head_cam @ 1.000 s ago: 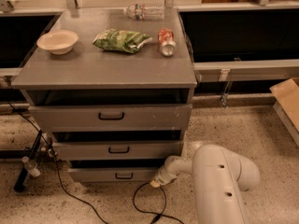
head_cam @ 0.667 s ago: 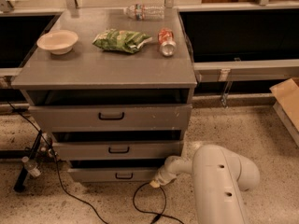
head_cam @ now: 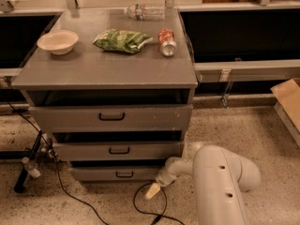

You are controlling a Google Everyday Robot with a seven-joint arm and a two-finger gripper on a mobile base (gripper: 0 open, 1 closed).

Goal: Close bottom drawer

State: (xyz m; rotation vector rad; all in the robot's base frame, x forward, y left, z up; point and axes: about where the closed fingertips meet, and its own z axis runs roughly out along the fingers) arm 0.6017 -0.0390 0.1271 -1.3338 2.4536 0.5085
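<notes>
The bottom drawer (head_cam: 115, 174) is the lowest of three in the grey cabinet (head_cam: 108, 74). It has a shallow grey front and a small black bar handle (head_cam: 124, 174). A dark gap shows above its front panel, so it stands a little way out. My gripper (head_cam: 151, 191) is low near the floor, just off the drawer's right front corner, at the end of my white arm (head_cam: 220, 177). I cannot tell whether it touches the drawer.
The mid-sized drawer (head_cam: 118, 150) and the tall top drawer (head_cam: 111, 117) sit above. A bowl (head_cam: 58, 41), green bag (head_cam: 122, 40), can (head_cam: 166, 41) and bottle (head_cam: 143, 11) lie on the cabinet top. A black cable (head_cam: 140, 207) loops on the floor. A cardboard box (head_cam: 288, 102) is at the right.
</notes>
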